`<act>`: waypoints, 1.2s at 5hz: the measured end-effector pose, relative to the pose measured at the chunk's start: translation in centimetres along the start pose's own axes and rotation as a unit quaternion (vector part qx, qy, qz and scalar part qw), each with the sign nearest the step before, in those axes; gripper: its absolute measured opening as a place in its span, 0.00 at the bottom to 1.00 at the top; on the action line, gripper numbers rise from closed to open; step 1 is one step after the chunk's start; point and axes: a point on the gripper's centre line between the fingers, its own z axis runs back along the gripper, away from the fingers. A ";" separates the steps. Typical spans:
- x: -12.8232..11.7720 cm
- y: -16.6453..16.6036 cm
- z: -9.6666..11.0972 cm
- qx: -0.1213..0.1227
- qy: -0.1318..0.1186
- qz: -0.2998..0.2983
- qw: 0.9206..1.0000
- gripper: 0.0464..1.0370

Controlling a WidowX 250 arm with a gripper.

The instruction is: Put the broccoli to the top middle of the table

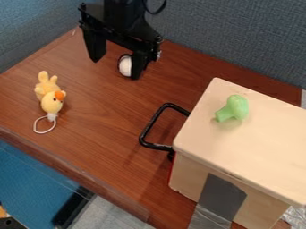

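And here's the brown wooden table (101,116), blue-grey partition (233,38) standing along its far edge! The pale box (239,143) sits at the right, black handle (154,123) jutting from its left side. My black arm (122,15) hangs in from the top, my pincer (116,69) pointing down, fingers spread well apart! A yellow plush toy (51,96) lies at the left; the green broccoli (237,106) is on the box top; a white oval thing (125,65) shows just beside one finger.
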 end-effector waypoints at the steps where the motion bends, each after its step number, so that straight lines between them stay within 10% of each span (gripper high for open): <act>1: -0.3 -0.2 -0.5 -0.002 0.011 0.000 1.000 0.96; 4: 3.8 -8.9 4.1 -0.094 -0.035 -0.097 0.990 0.96; 6: 3.1 -14.4 1.8 -0.116 0.012 -0.159 0.980 0.96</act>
